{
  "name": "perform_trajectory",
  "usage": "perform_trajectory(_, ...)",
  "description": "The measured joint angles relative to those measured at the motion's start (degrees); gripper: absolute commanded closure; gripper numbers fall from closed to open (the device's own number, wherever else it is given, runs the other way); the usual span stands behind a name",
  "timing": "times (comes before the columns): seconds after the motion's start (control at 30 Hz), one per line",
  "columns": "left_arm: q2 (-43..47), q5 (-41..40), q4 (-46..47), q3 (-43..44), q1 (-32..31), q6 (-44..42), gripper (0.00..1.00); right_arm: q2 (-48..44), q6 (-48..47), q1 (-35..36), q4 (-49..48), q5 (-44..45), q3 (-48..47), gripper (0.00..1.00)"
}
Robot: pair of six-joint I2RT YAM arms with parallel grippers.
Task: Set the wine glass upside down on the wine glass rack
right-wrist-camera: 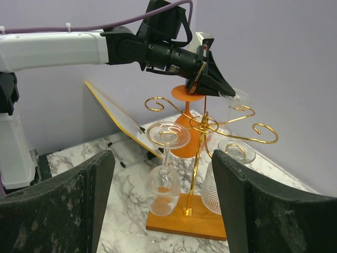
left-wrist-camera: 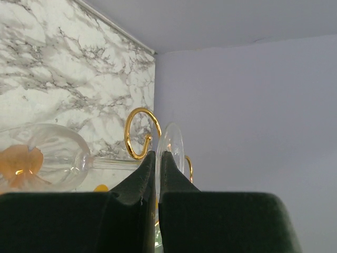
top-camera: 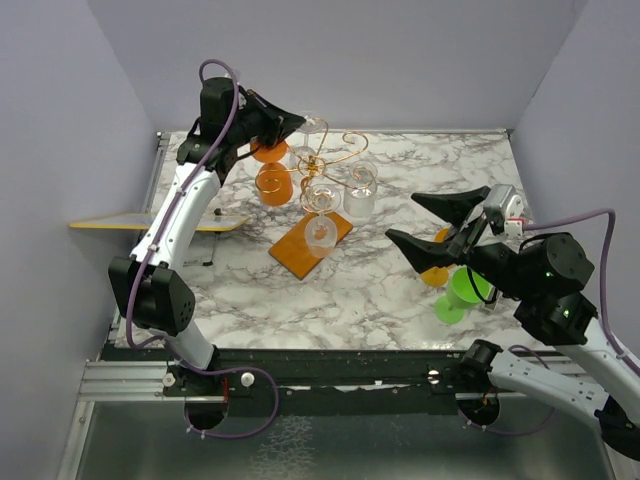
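Note:
The wine glass rack (top-camera: 322, 160), gold wire on an orange-brown wooden base (top-camera: 300, 250), stands at the back; it also shows in the right wrist view (right-wrist-camera: 200, 126). My left gripper (top-camera: 288, 125) is shut on the foot of a clear wine glass (top-camera: 312, 128) at the rack's top rear. In the left wrist view the fingers (left-wrist-camera: 145, 174) pinch the foot disc (left-wrist-camera: 171, 143); the bowl (left-wrist-camera: 47, 155) lies to the left, beside a gold scroll (left-wrist-camera: 138, 132). I cannot tell whether the stem rests in an arm. My right gripper (top-camera: 430, 225) is open and empty, right of the rack.
Three glasses hang upside down on the rack: an orange one (right-wrist-camera: 185, 126), a clear one (right-wrist-camera: 166, 176) and a ribbed one (right-wrist-camera: 224, 179). A green cup (top-camera: 465, 290) and an orange object (top-camera: 437, 272) sit under my right arm. A yellow-edged board (top-camera: 150, 222) juts out at the left.

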State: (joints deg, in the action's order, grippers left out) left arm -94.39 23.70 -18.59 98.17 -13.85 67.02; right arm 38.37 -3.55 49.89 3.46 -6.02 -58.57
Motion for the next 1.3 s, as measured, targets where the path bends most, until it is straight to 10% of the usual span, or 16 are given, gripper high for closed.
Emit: perform_trajectory(1.3,-5.51,-3.85,0.2,10.23,-5.42,-2.43,1.0,0.2,0.98,0.0,-1.27,4.42,1.11,0.21)
